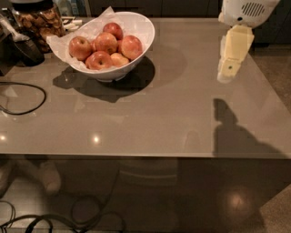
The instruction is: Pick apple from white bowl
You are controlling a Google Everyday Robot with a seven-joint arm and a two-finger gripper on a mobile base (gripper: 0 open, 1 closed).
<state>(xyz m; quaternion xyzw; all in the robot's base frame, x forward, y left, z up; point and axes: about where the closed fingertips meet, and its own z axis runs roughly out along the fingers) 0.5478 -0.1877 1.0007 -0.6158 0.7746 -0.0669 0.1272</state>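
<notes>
The white bowl (144, 28) stands at the far left of the grey table (159, 113), lined with crinkled white paper. It holds several red-orange apples. A large round apple (105, 42) lies near the middle of the pile, and a smaller, paler one (119, 59) lies at the front. My gripper (229, 68) hangs from the white arm (248, 10) over the table's far right. Its pale yellow fingers point down. It is well to the right of the bowl, apart from it and holding nothing.
A glass jar of brown snacks (38, 20) stands at the back left behind the bowl. A black object (25, 48) lies beside it. A black cable (27, 102) loops on the table's left. The table's front edge runs across the lower middle.
</notes>
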